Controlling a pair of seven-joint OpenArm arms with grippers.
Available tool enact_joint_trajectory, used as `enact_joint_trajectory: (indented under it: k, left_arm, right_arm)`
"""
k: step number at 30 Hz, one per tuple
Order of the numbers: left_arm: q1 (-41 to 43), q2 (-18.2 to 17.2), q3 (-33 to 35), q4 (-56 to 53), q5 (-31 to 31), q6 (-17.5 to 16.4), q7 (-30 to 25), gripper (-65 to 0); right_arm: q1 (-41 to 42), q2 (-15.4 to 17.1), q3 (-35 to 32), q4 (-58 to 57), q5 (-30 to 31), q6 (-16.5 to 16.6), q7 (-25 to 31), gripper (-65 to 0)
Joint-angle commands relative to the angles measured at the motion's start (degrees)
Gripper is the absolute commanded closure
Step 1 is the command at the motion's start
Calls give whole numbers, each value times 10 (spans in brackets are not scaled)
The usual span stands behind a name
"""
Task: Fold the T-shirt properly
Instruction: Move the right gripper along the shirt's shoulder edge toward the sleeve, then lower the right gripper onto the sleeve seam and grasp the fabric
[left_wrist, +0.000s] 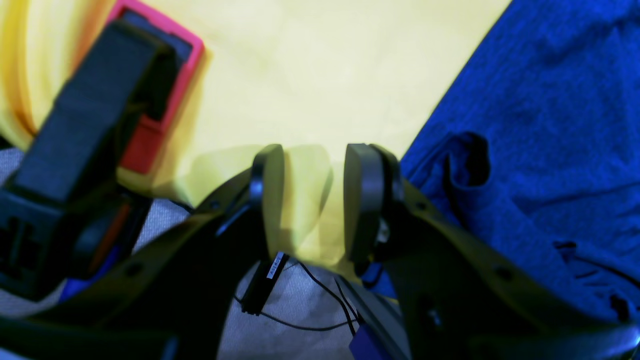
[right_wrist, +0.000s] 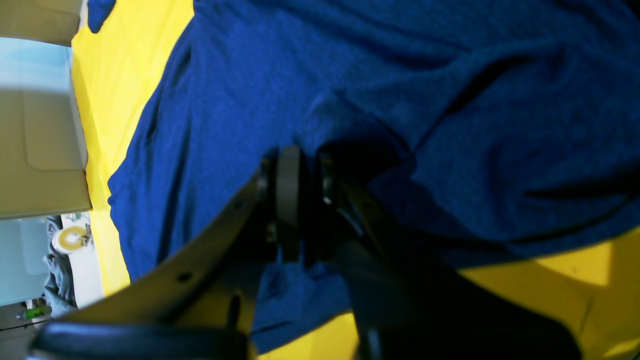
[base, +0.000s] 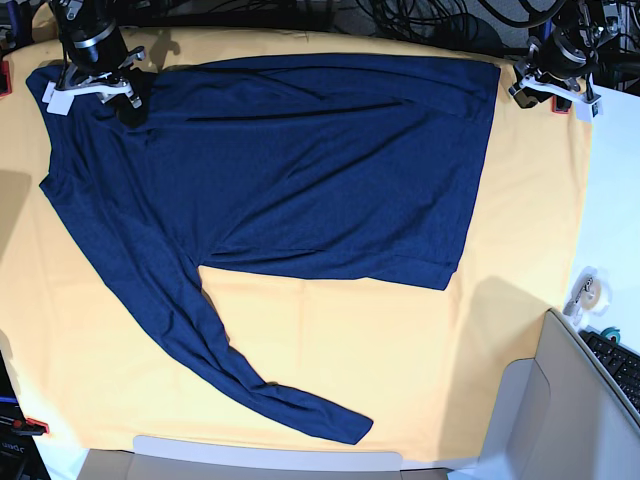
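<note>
The navy T-shirt (base: 310, 170) lies spread flat on the yellow table cloth (base: 330, 330), with one long sleeve (base: 200, 330) trailing toward the front. At the shirt's far left corner my right gripper (base: 118, 95) has its jaws pressed together on a bunched fold of the blue fabric (right_wrist: 350, 150); the right gripper (right_wrist: 306, 192) shows the cloth puckering around its tips. My left gripper (base: 553, 92) stands just off the shirt's far right corner. In the left wrist view the left gripper (left_wrist: 315, 200) is open over bare yellow cloth, the T-shirt (left_wrist: 540, 125) just to its right.
A red-and-black clamp (left_wrist: 165, 85) holds the cloth edge beside the left gripper. A grey plastic bin stands at the front right, with a tape roll (base: 588, 288) and a keyboard (base: 620, 365) on the white table beyond the cloth's right edge.
</note>
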Motion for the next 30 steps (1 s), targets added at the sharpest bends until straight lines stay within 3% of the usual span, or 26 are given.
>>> enact_joint_trajectory:
  k: [1, 6, 13, 16, 22, 30]
  left_arm:
    - [4, -7, -4, 8, -1, -3, -9, -202]
    - [4, -7, -5, 8, -1, -47, -9, -202]
    - [4, -6, -5, 8, -1, -49, -9, -202]
    - [4, -6, -5, 8, -1, -49, -9, -202]
    - [5, -6, -5, 8, -1, -49, -10, -202]
    - [3, -7, -10, 11, -1, -49, -11, -202]
  right_arm:
    - [-3, 3, 0, 2, 9, 7, 8, -40]
    - [-2, 4, 1, -10, 9, 7, 8, -69]
    - [0, 7, 2, -10, 11, 7, 8, -374]
    - [3, 7, 1, -10, 14, 7, 8, -457]
    - [26, 10, 5, -8, 15, 7, 8, -475]
    - [87, 44, 5, -8, 15, 7, 8, -475]
